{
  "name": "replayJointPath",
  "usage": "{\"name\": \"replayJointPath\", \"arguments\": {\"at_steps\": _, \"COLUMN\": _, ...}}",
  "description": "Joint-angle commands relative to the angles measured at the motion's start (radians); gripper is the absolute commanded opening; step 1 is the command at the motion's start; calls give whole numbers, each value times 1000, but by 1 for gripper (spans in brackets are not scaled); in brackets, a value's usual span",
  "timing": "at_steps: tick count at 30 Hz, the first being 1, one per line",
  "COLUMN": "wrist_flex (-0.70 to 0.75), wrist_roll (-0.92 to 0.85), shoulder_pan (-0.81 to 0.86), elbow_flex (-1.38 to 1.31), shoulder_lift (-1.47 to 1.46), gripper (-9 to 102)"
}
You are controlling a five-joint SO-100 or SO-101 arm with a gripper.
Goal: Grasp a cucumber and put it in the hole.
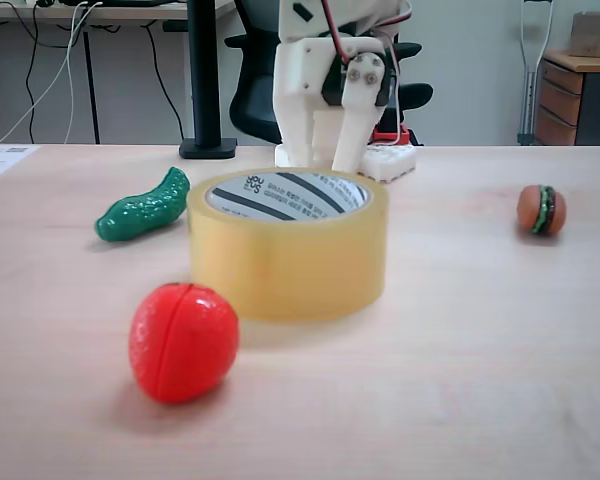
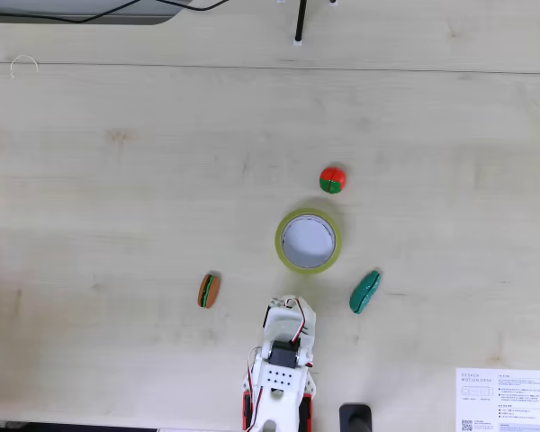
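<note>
Lying on the table point(image 2: 117, 180), the cucumber point(image 1: 143, 207) sits just beside the tape roll point(image 1: 288, 268).
Its hole point(image 2: 308, 238) looks empty; whether the folded gripper point(image 2: 292, 308) is parted or closed is unclear.

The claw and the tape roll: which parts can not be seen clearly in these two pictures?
- Claw: from above the arm is folded, so open or shut cannot be told; in the low fixed view the tape roll hides its tips.
- Hole: in the low view the roll's wall hides its bottom.
- Core print: too small to read.
- Cucumber: underside hidden.
</note>
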Motion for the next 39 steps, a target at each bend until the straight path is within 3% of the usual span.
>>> {"name": "replayJointPath", "arguments": {"at_steps": 1, "wrist_flex": 5, "wrist_roll": -6, "shoulder_pan": -5, "elbow_flex": -8, "shoulder_lift": 3, "gripper": 0}}
{"name": "replayJointPath", "arguments": {"at_steps": 9, "wrist_flex": -51, "wrist_roll": -5, "shoulder_pan": 11, "elbow_flex": -51, "shoulder_lift": 3, "gripper": 0}}
{"name": "replayJointPath", "arguments": {"at_steps": 24, "wrist_flex": -190, "wrist_roll": -12, "shoulder_pan": 256, "elbow_flex": -387, "shoulder_lift": -115, "gripper": 1}}
{"name": "replayJointPath", "arguments": {"at_steps": 33, "wrist_flex": -402, "wrist_roll": -356, "shoulder_pan": 405, "elbow_flex": -808, "shoulder_lift": -716, "gripper": 8}}
{"name": "replayJointPath", "arguments": {"at_steps": 39, "wrist_flex": -425, "wrist_roll": -515, "shoulder_pan": 514, "elbow_flex": -893, "shoulder_lift": -919, "gripper": 18}}
